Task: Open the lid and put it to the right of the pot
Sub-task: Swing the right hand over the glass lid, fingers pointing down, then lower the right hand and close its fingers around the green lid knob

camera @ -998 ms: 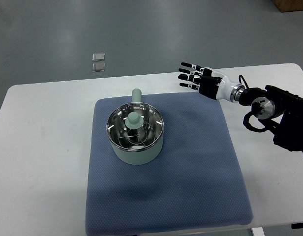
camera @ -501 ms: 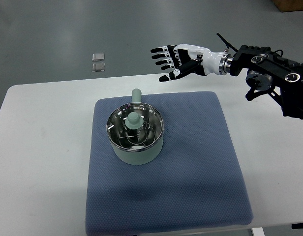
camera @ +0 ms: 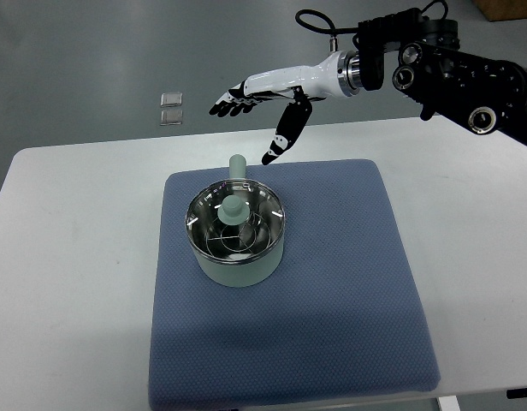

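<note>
Right hand (camera: 262, 94) spread wide, empty, above table's far edge; glass lid (camera: 235, 221) sits on pot (camera: 237, 257), mid-mat (camera: 349, 282).

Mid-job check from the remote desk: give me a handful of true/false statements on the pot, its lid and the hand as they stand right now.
1. The lid sits on the pot. True.
2. The right hand grips the lid knob. False: it hovers open above the table's far edge, touching nothing.
3. The pot stands on a blue mat. True.
4. The pot's handle points toward the robot. False: it points away, to the far side.
5. The lid lies on the mat right of the pot. False: that part of the mat is bare.
</note>
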You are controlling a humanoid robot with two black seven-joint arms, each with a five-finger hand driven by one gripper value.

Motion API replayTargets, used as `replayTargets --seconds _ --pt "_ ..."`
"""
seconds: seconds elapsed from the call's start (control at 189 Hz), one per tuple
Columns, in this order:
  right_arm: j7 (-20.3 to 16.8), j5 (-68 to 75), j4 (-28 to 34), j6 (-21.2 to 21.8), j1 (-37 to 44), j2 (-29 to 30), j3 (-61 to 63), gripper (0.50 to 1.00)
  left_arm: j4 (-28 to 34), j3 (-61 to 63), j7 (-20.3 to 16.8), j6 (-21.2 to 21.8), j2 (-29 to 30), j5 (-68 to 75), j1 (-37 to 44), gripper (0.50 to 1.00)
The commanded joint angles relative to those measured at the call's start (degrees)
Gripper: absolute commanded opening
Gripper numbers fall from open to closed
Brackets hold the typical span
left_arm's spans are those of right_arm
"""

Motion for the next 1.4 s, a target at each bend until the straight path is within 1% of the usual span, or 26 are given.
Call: replayTargets --seconds 0.0,0.127,0.338,0.491,0.808,0.903,0.977,1.024,1.029,1.13,1.246,1.309,1.394 --pt "0.08 -3.66 1.23 0.01 2.20 1.22 -3.01 0.926 0.00 0.00 0.00 0.00 0.00 0.00 -0.01 1.000" --pt "0.52 -5.59 1.84 0.01 3.87 3.94 -6.61 0.926 0.00 0.00 0.00 0.00 0.00 0.00 0.07 1.000" --pt "0.79 -9.72 1.85 0.01 4.40 6.49 -6.97 0.926 0.00 0.00 0.00 0.00 0.00 0.00 -0.01 1.000" --pt "0.70 -14.91 2.55 0.01 3.78 6.58 -7.14 0.926 0.00 0.00 0.00 0.00 0.00 0.00 -0.01 1.000" --pt "0.70 -18.69 2.72 0.01 3.43 7.63 -8.55 0.917 0.00 0.00 0.00 0.00 0.00 0.00 -0.01 1.000" --pt "0.79 -18.78 3.51 0.01 3.25 7.90 -8.64 0.901 0.00 0.00 0.00 0.00 0.00 0.00 -0.01 1.000" --pt "0.79 -18.77 4.83 0.01 2.73 7.99 -8.64 0.870 0.00 0.00 0.00 0.00 0.00 0.00 -0.01 1.000" --pt "0.79 -18.78 4.83 0.01 2.73 7.99 -8.64 0.870 0.00 0.00 0.00 0.00 0.00 0.00 -0.01 1.000" --pt "0.79 -18.78 5.62 0.01 2.55 7.64 -8.64 0.866 0.00 0.00 0.00 0.00 0.00 0.00 -0.01 1.000" --pt "0.79 -18.78 6.50 0.01 2.29 7.11 -8.55 0.854 0.00 0.00 0.00 0.00 0.00 0.00 -0.01 1.000" --pt "0.88 -18.78 6.85 0.01 1.58 6.40 -8.55 0.852 0.00 0.00 0.00 0.00 0.00 0.00 -0.01 1.000" --pt "0.88 -18.78 6.85 0.01 1.23 6.14 -8.55 0.838 0.00 0.00 0.00 0.00 0.00 0.00 -0.01 1.000" --pt "1.14 -18.78 6.94 -0.09 0.70 6.05 -8.55 0.834 0.00 0.00 0.00 0.00 0.00 0.00 -0.01 1.000"
